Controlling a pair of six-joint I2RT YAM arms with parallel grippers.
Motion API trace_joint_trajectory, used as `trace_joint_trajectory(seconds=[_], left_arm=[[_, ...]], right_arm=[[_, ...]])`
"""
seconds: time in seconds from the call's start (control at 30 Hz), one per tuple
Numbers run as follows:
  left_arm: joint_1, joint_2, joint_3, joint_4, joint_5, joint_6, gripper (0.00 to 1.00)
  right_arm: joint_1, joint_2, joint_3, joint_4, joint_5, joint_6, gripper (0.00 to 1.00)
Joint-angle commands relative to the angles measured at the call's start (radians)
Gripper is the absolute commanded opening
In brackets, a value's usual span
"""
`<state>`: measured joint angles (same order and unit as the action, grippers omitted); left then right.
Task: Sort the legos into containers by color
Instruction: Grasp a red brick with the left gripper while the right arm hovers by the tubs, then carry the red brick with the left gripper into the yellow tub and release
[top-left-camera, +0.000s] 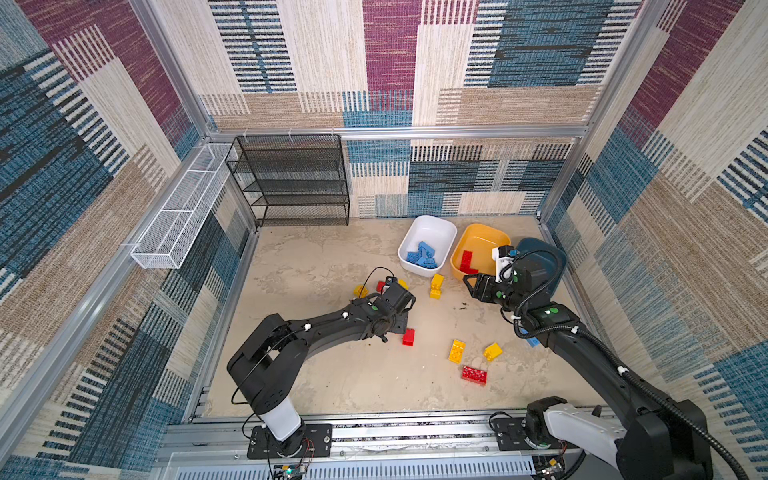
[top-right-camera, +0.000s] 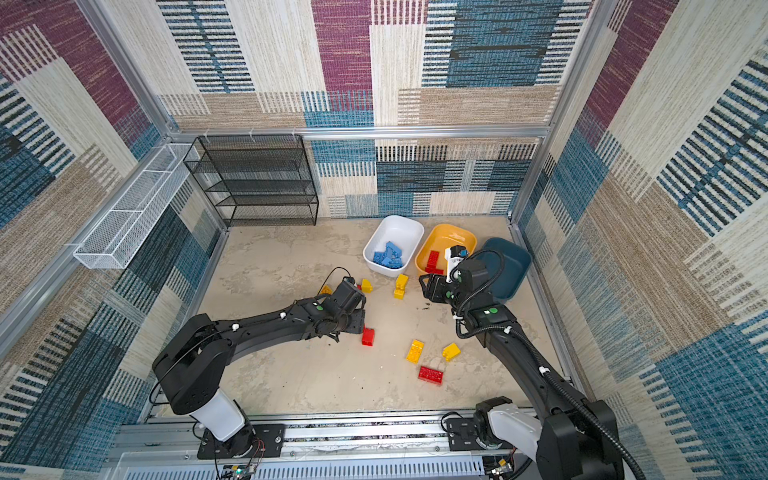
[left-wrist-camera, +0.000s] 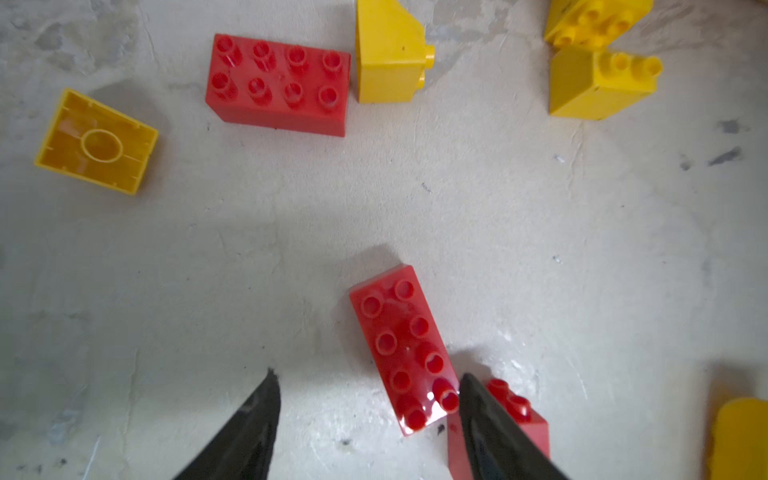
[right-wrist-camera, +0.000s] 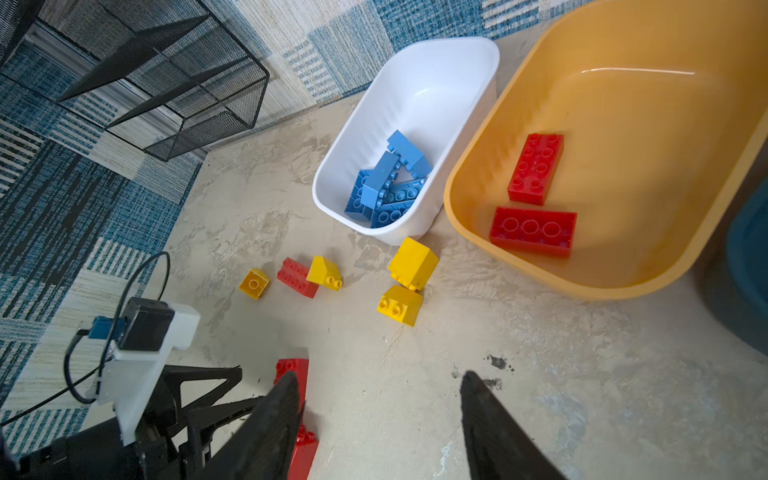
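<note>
Ahead, open floor (left-wrist-camera: 415, 199) beyond red brick (left-wrist-camera: 405, 353) edge.

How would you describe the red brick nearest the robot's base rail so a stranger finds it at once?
From the metal rail along the front, look just beyond it, right of centre. Of three loose bricks there, the red brick lies closest to the rail, studs up; its two neighbours are yellow.

- Three tubs on show: the white tub (top-left-camera: 434, 232), an orange tub (top-left-camera: 482, 237) right beside it, a teal tub (top-right-camera: 513, 259) one further along.
- Blue bricks (right-wrist-camera: 390, 178) heaped inside the white tub, too tangled to count; one lone blue brick (top-left-camera: 532, 342) loose, well away.
- Red bricks (right-wrist-camera: 536, 168): two in the orange tub, four loose.
- Yellow bricks (top-left-camera: 456, 351): six loose, two just beside the white tub.
</note>
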<state>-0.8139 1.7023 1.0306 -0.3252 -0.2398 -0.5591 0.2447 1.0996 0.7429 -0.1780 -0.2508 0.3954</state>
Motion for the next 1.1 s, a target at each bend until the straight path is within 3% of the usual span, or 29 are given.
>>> trace_joint_trajectory(seconds=[0.0, 0.73, 1.07], left_arm=[[-0.005, 0.029, 0.008, 0.004, -0.021, -0.030, 0.67], [-0.039, 0.195, 0.157, 0.036, 0.013, -0.039, 0.74], [-0.044, 0.262, 0.201, 0.031, 0.031, -0.030, 0.59]], right_arm=[[0.006, -0.003, -0.004, 0.014, 0.009, -0.005, 0.63], [0.017, -0.046, -0.053, 0.003, 0.012, -0.005, 0.63], [0.018, -0.068, -0.045, -0.029, 0.027, -0.017, 0.63]])
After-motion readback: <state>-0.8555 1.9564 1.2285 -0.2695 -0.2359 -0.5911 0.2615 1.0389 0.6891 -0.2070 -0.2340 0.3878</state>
